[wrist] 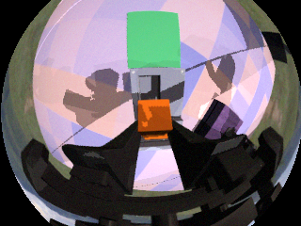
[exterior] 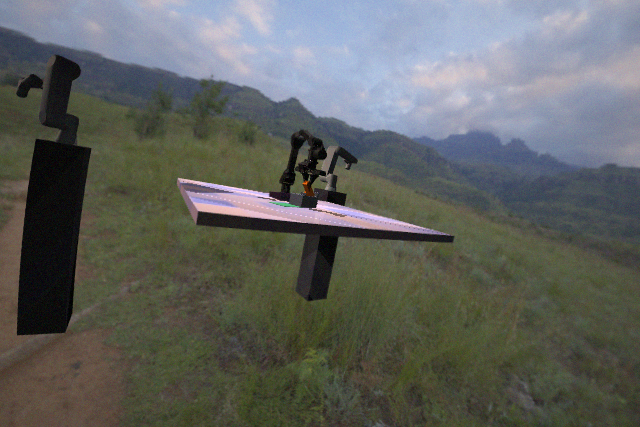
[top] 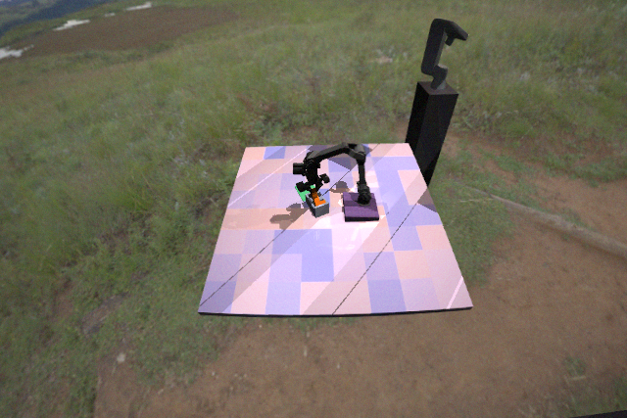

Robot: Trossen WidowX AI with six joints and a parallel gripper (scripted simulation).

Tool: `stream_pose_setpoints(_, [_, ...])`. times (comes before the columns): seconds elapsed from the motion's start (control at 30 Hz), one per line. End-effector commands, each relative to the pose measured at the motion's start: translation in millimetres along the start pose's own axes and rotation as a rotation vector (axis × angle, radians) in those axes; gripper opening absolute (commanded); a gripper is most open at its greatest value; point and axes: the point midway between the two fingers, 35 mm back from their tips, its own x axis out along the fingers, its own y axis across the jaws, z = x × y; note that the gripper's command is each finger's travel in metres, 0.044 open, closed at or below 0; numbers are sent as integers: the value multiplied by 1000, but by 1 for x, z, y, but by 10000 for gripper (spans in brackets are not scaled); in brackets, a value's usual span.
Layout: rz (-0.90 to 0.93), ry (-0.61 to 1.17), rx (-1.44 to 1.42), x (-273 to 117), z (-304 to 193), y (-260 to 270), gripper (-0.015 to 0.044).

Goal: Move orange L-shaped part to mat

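Note:
The orange L-shaped part (top: 318, 201) (exterior: 308, 188) (wrist: 155, 115) is steeply tilted, one end raised well above the grey tray (top: 320, 210) (exterior: 302, 200) (wrist: 173, 77). My gripper (top: 314, 192) (exterior: 308, 181) (wrist: 153, 121) points down over the tray and is shut on the raised end, a finger on each side. In the wrist view part of the dark pocket shows uncovered beyond the orange part. Whether the low end still touches the pocket or tray, I cannot tell. The green mat (top: 301, 192) (exterior: 280, 204) (wrist: 152, 40) lies flat against or close to the tray's far end in the wrist view.
The purple base plate (top: 361, 210) (wrist: 222, 121) of my arm stands beside the tray. The table (top: 318, 256) (exterior: 232, 210) is a patchwork of pink and blue. Grey arms on dark pedestals (top: 433, 119) (exterior: 54, 236) stand off the table.

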Motion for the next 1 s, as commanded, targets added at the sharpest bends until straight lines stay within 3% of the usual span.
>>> stream_pose_setpoints(0.0, [14, -3, 1, -10, 0, 2, 0])
stream_pose_setpoints(0.97, [14, -4, 1, -40, 5, 1, 0])
